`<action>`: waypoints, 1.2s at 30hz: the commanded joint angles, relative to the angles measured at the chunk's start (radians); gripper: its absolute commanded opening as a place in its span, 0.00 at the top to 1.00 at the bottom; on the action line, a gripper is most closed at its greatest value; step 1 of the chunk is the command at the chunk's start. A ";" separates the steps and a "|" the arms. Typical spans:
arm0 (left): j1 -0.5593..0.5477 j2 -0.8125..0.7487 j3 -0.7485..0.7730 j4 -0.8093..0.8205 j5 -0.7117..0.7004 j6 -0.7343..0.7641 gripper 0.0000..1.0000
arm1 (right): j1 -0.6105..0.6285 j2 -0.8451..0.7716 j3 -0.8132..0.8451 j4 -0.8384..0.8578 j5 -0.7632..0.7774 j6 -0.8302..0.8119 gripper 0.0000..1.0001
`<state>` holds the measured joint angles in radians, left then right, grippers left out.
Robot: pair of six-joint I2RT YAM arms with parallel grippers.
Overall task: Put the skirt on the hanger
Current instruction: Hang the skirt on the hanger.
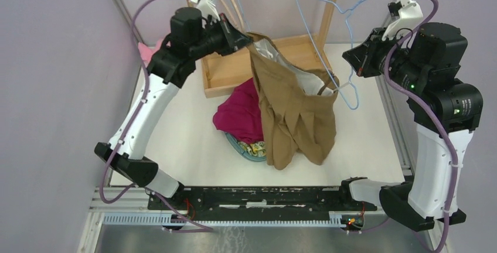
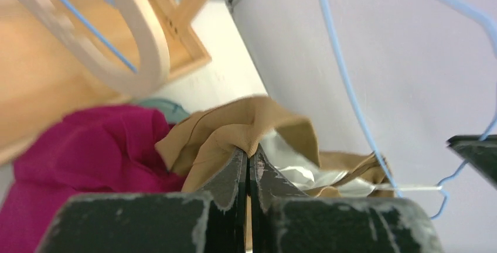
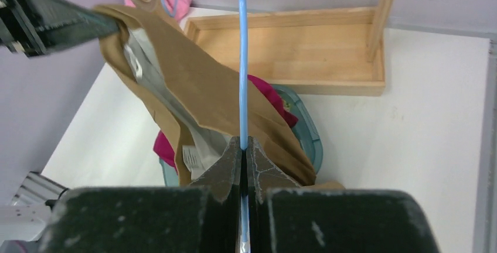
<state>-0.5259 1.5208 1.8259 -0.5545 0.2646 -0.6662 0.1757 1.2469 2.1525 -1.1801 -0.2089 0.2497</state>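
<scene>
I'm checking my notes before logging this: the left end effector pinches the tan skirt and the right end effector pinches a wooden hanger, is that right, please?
Not quite: the right end effector pinches a blue wire hanger, not a wooden one, as the right wrist view shows. The left end effector does pinch the tan skirt.

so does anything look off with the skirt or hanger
The tan skirt hangs lopsided: one waist corner pinched in the left gripper, the other seemingly caught on the blue hanger in the right gripper, lining showing.
</scene>
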 commanded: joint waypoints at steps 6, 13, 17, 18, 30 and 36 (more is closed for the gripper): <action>0.078 -0.053 -0.110 0.103 0.048 0.094 0.97 | -0.001 -0.065 -0.143 0.081 -0.201 -0.006 0.99; 0.077 -0.159 -0.413 0.191 -0.038 0.079 0.97 | -0.001 -0.199 -0.367 0.121 -0.269 -0.049 0.99; 0.078 -0.200 -0.502 0.184 -0.082 0.090 0.97 | -0.001 -0.262 -0.456 0.164 -0.307 -0.043 0.99; 0.077 -0.208 -0.522 0.182 -0.088 0.092 0.97 | 0.002 -0.270 -0.469 0.169 -0.324 -0.044 0.99; 0.077 -0.219 -0.620 0.194 -0.118 0.093 0.97 | 0.037 -0.258 -0.518 0.087 -0.409 -0.074 0.99; 0.076 -0.200 -0.646 0.200 -0.092 0.094 0.95 | 0.055 -0.232 -0.490 0.052 -0.396 -0.085 0.99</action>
<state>-0.4500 1.3159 1.1961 -0.4080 0.1665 -0.6155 0.2222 1.0119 1.6268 -1.1244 -0.5957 0.1905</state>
